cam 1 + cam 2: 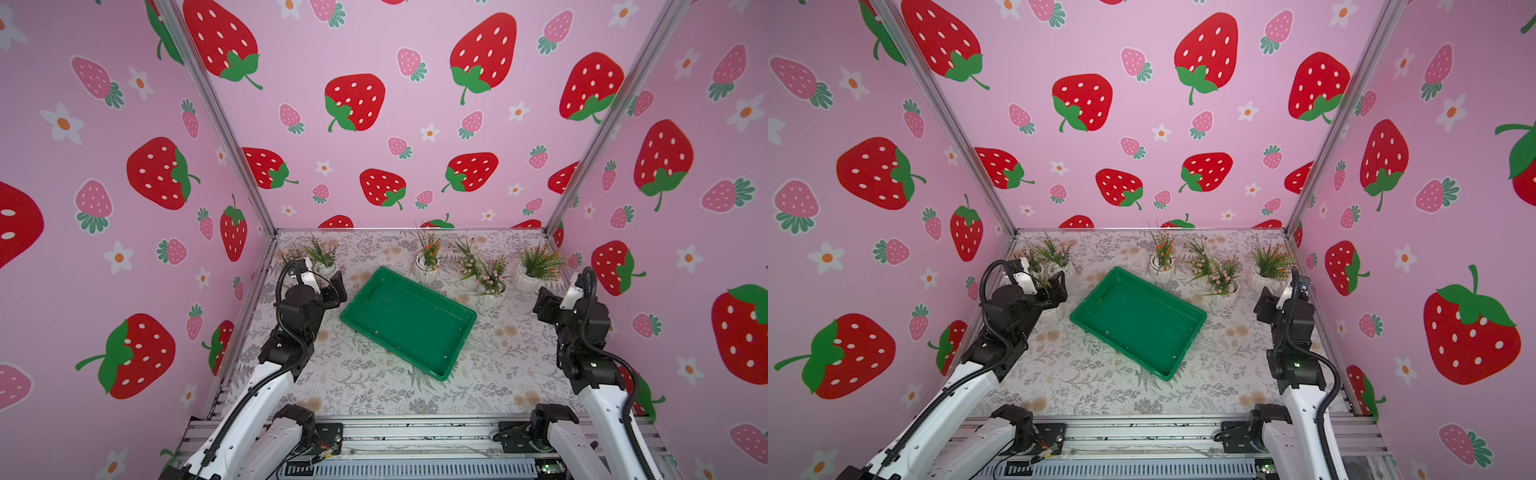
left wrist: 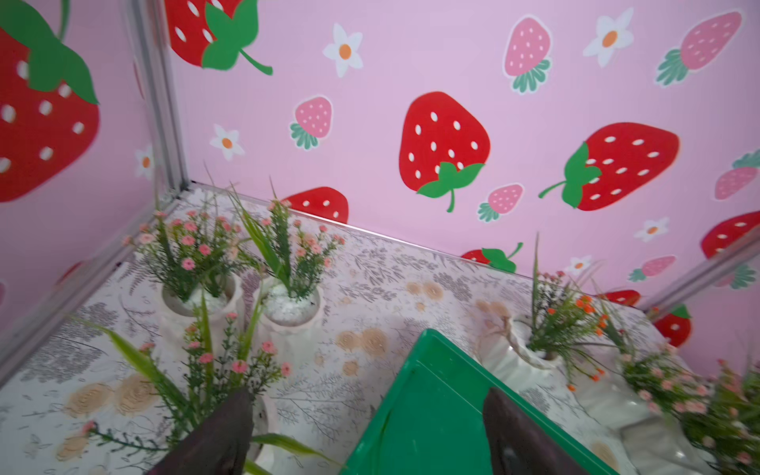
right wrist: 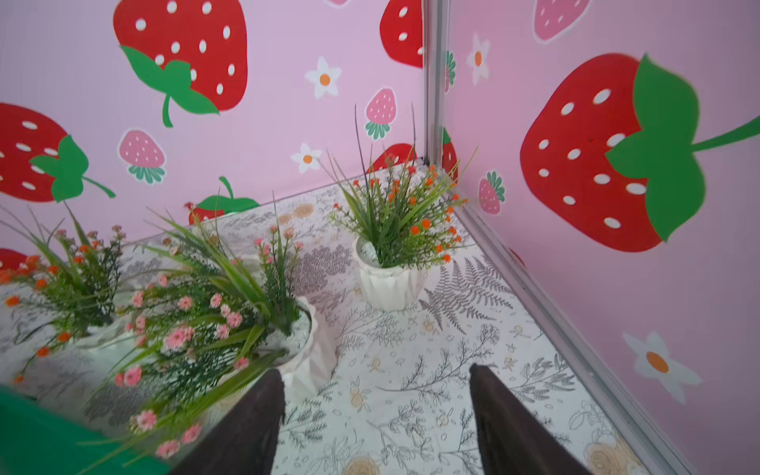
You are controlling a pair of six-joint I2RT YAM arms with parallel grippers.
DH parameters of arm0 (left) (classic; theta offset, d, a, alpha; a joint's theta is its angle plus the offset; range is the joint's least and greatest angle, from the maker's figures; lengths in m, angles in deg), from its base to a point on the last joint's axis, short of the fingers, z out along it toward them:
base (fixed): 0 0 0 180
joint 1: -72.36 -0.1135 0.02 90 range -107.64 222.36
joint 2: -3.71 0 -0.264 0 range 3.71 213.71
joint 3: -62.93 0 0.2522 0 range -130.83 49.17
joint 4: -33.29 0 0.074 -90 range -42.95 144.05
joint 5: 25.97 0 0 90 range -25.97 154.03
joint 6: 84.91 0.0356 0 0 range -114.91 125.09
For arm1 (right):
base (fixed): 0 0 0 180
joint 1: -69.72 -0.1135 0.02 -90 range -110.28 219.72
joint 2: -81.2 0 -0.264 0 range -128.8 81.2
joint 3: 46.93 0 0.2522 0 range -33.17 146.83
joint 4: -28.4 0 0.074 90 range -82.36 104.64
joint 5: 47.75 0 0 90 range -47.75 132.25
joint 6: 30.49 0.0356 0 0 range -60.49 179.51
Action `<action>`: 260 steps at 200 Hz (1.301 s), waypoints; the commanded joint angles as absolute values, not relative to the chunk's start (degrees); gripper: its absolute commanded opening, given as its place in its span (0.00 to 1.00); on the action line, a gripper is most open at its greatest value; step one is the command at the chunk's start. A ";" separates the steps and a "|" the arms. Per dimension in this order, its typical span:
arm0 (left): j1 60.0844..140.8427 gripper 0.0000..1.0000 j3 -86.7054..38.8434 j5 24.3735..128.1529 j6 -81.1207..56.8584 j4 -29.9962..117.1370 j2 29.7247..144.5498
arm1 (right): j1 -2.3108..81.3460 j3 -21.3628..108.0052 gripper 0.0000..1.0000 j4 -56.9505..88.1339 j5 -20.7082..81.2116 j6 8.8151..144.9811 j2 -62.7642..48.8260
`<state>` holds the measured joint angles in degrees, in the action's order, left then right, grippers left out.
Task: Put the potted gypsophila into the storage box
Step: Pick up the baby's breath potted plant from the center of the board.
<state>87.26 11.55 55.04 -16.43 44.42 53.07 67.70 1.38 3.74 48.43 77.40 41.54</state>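
On the left: left tool, released, clutching nothing, just beside pink potted gypsophila on the counter. Mid-counter: green storage box, skewed. Behind and rightward: further pots, all outside it. Far right: right tool, likewise released.

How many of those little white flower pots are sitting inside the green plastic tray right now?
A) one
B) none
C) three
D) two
B: the shallow green plastic tray holds no pot. The small white ribbed pots of green sprigs stand outside it on the floral-printed tabletop, in groups along the far side.
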 commanded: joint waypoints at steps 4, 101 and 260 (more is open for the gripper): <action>87.67 0.91 12.92 69.21 -23.82 44.34 54.23 | 67.72 6.23 0.63 -9.08 41.81 80.55 37.05; 92.38 0.84 5.26 93.29 -22.96 40.24 73.63 | 70.79 20.00 0.55 -7.18 31.87 79.69 6.15; 94.69 0.77 7.33 99.92 -22.87 33.44 79.92 | 70.51 34.65 0.40 -9.66 25.77 72.96 -15.74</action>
